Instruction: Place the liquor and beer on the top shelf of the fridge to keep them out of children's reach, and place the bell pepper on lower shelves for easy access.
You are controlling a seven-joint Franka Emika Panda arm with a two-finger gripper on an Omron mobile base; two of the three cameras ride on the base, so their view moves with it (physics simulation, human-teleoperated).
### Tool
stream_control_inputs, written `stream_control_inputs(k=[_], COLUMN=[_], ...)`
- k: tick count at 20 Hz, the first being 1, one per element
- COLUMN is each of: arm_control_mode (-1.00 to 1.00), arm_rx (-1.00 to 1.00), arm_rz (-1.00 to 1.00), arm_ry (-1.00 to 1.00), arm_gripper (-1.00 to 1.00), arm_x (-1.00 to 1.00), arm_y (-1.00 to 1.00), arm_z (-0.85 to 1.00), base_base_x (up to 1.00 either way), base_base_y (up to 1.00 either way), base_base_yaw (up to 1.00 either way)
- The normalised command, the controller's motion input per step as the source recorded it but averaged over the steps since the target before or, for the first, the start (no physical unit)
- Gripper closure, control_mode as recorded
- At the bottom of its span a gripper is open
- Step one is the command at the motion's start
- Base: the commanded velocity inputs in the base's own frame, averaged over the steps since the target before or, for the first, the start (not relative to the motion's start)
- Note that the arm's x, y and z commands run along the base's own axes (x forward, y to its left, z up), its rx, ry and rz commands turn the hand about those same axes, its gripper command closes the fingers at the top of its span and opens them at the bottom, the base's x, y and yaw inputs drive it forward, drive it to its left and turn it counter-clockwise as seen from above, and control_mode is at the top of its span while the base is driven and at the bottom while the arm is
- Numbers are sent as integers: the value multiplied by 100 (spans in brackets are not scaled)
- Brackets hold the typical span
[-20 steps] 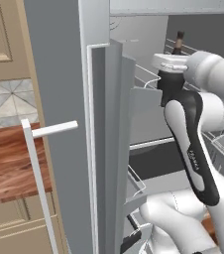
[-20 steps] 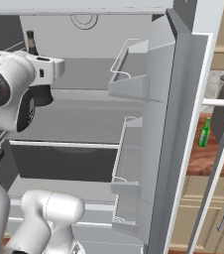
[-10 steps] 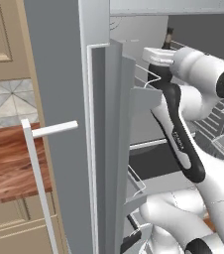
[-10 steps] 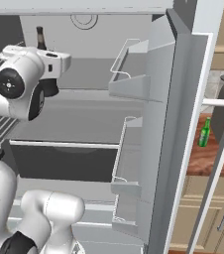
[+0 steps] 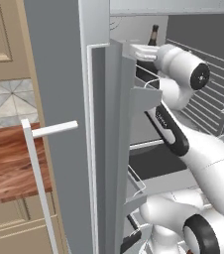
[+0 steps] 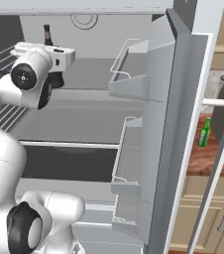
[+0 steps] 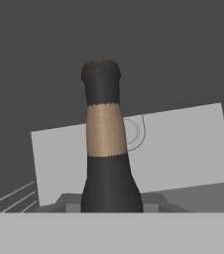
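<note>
Our pincer [image 6: 54, 74] pinches the liquor [image 7: 104, 149] high on its body, held upright inside the fridge [image 6: 148, 89] at top-shelf height; we judge it heavy, glassy, slippery, fragile.

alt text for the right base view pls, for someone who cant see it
A white robot arm reaches into the open fridge, its gripper shut on the liquor, a black bottle whose neck rises above the hand at upper left. The fridge's open door with wire-rimmed bins fills the middle, and the beer, a green bottle, stands on a wooden counter at right.
</note>
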Motion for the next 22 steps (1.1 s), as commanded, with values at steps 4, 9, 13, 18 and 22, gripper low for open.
stream_control_inputs(k=[4,9,13,18,22], arm_control_mode=[-100,-100,-100,-100,-100], arm_rx=[-6,-6,-1,0,-2], arm_rz=[0,0,0,0,0], arm_ry=[0,-1,-8,-11,-2], arm_gripper=[100,100,100,100,100], arm_x=[60,55,41,27,22], arm_y=[13,13,3,0,0], arm_z=[0,0,0,-11,-18], base_base_x=[0,0,0,0,0], base_base_y=[0,0,0,0,0], base_base_yaw=[0,0,0,0,0])
